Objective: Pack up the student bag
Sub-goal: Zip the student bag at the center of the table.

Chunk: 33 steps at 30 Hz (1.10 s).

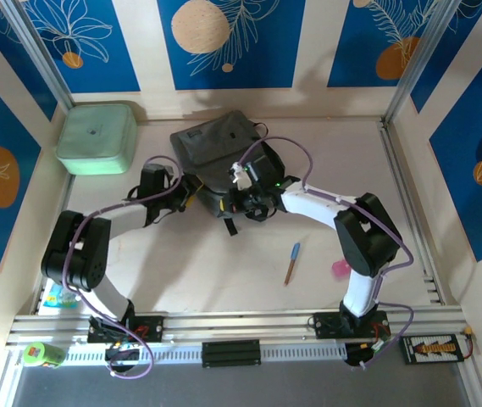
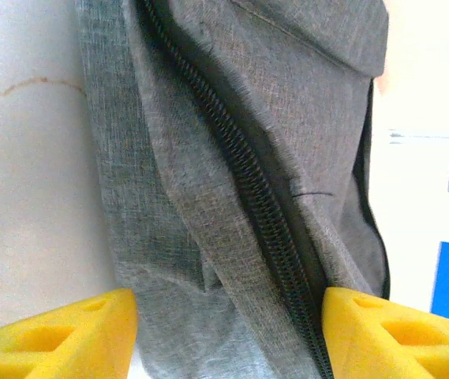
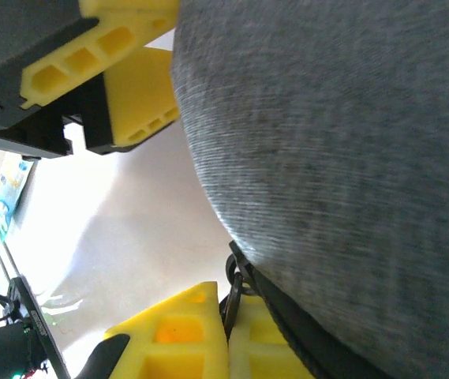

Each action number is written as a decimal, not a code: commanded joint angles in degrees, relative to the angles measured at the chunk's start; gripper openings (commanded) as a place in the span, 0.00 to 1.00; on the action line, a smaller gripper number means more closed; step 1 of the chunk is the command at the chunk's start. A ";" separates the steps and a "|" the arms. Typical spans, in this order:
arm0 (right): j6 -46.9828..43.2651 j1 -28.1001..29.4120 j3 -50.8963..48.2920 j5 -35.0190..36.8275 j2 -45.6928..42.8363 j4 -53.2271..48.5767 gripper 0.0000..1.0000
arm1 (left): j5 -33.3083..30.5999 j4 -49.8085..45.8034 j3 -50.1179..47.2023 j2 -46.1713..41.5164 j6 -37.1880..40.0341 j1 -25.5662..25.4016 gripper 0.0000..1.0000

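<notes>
student bag: soft, floppy, probably light | take hold at zipper edge, not flat cloth | left fingers apart, astride zipper | right fingers together, pinching bag's edge

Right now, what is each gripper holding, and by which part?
Right gripper pinches the dark grey fabric backpack, seemingly by its zip pull; left gripper open, holding nothing.

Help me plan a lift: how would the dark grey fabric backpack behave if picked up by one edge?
The dark grey fabric backpack will probably flop and sag: its cloth folds and creases beside the black zipper. It lies slumped, so likely light. Its coarse weave looks grippy; a push may bunch it.
</notes>
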 commanded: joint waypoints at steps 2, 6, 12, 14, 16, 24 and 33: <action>-1.16 2.03 3.24 -3.10 1.70 -0.59 0.00 | 3.66 14.52 -1.70 1.38 -8.78 -1.11 0.65; -1.42 3.14 4.45 -2.12 2.84 -2.12 0.00 | 3.03 17.86 -1.78 3.16 -9.78 -2.06 0.66; -0.76 3.39 4.81 -0.14 3.31 -3.18 0.00 | -4.73 13.68 -5.96 -2.28 -9.02 -2.31 0.63; -0.59 3.32 5.11 0.97 3.27 -3.58 0.00 | -8.72 8.25 -7.36 -5.39 -7.95 -2.29 0.64; -0.50 3.22 5.47 1.51 3.31 -3.91 0.00 | -10.62 5.19 -8.24 -8.26 -6.59 -2.31 0.63; -0.67 3.48 5.64 1.38 3.31 -3.66 0.00 | -5.88 2.75 -3.18 -6.42 -3.32 -3.96 0.74; -0.90 3.75 4.86 2.74 2.56 -4.13 0.00 | -2.96 6.62 2.18 2.31 -5.23 -6.53 0.59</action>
